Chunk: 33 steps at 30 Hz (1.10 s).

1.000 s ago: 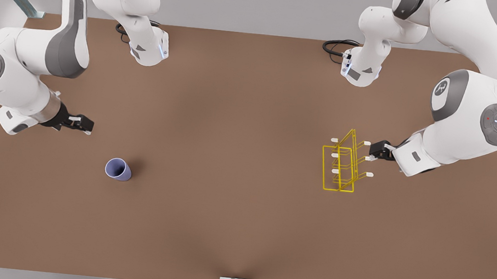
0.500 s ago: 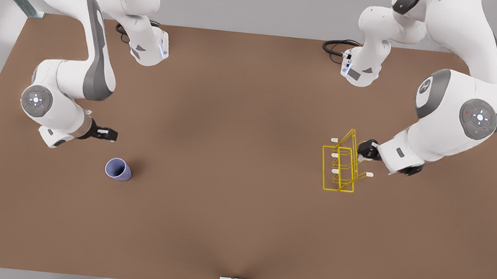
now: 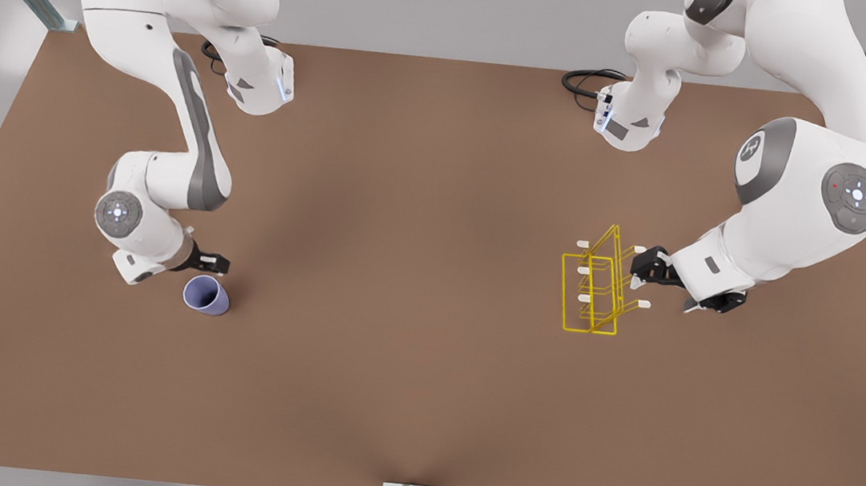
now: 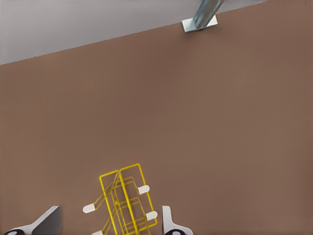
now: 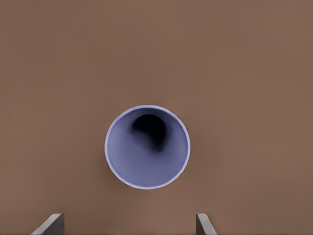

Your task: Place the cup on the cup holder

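The task is only beginning: the cup is standing ungrasped on the surface, well apart from the cup holder, while the right pincer is hovering spread above it and the left pincer is waiting spread beside the holder.

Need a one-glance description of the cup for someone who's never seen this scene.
Start from the brown table and go to the front view's left half. There the right pincer hangs open just above the cup, while the left pincer is open at the yellow wire cup holder on the other side. The cup is small, lavender-blue, tapered and handleless, mouth open upward, and it stands alone.
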Motion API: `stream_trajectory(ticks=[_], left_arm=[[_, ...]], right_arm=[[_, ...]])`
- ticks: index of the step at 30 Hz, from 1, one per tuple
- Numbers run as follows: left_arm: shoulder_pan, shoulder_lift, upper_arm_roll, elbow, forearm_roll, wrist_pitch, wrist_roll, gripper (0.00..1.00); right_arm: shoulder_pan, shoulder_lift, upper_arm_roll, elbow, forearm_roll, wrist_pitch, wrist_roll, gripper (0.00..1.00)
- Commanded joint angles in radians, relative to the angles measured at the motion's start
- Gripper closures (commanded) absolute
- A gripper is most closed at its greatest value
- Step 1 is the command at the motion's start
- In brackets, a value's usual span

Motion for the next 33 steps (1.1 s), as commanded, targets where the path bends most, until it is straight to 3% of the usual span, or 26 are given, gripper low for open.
stream_trajectory(ticks=[1,9,26,33], left_arm=[[0.0,-0.002,0.0,0.002,0.0,0.005,0.014,0.0],[0.0,-0.003,0.0,0.002,0.0,0.005,0.014,0.0],[0.0,-0.002,-0.001,0.0,0.0,0.005,0.011,0.0],[-0.001,0.008,-0.001,0.0,0.0,0.013,0.01,0.0]], right_arm=[[0.002,0.007,0.0,-0.02,0.001,0.089,0.018,0.0],[0.014,-0.004,-0.005,-0.143,-0.01,0.18,0.019,0.0],[0.014,0.007,-0.006,-0.21,-0.063,0.183,0.024,0.0],[0.009,0.059,-0.032,-0.195,-0.065,0.33,0.024,0.0]])
